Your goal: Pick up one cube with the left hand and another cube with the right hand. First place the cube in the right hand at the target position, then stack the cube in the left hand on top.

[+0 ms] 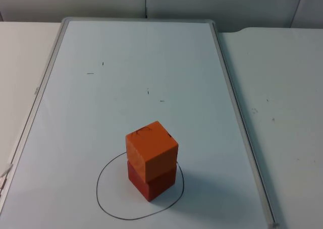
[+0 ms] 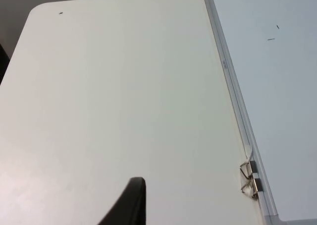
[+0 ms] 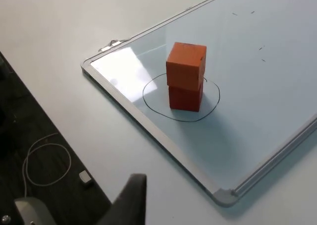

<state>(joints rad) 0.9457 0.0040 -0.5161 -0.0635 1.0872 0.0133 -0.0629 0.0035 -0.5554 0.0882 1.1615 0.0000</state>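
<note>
You see two cubes stacked on the whiteboard [image 1: 146, 82] that lies flat on the white bench [image 1: 282, 88]. The orange cube [image 1: 151, 151] sits on top of the red cube [image 1: 151, 181], turned a little so its corners overhang the lower one's faces. The red cube stands inside the hand-drawn black circle [image 1: 103, 198], towards its far right side in the top view, its base within the line. The top face of the orange cube carries a few dark pen marks. A handful of short black strokes [image 1: 96, 70] are scattered on the board farther back, well apart from the stack.

Your left end effector [image 2: 130, 205] hangs over bare bench beside the whiteboard's left frame, near two metal binder clips [image 2: 247, 180] clamped onto that edge. One black fingertip shows there, and you cannot tell whether the end effector is open or closed. It holds nothing that you can see.

Your right end effector [image 3: 131, 200] hovers well apart from the stack, off the near edge of the board, above the bench edge with dark floor [image 3: 34, 150] below it. From there you see the stack standing free inside the circle, touched by nothing. One fingertip shows here too, so its state cannot be told.
</note>
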